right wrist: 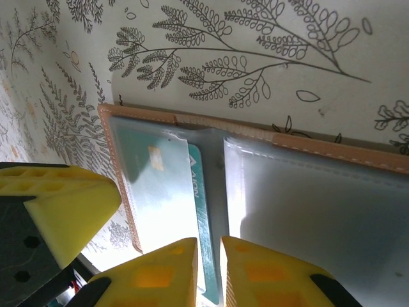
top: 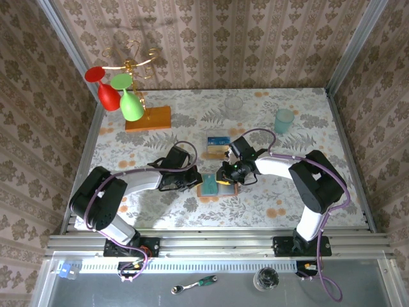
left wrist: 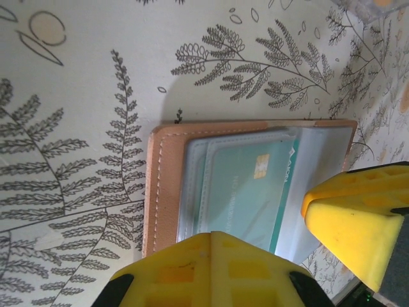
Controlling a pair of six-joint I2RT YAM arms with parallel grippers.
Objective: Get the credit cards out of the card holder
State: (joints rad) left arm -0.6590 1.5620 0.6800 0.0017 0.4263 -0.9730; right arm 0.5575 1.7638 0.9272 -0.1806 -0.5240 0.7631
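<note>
The card holder is lying open on the worktop, near its middle, between the two arms. The left gripper, pressed together, seems to be bearing down on the holder's left edge. The right gripper is just over the teal card, which is sitting in its pocket.

To do this well, the right gripper should be drawing the card out flat, straight along the pocket, while the left is pinning the leather so the holder isn't dragging.

The right wrist view is showing the card's edge running between the fingers. The left wrist view is showing the card's face and chip. The top view is showing how both arms are flanking the holder.
</note>
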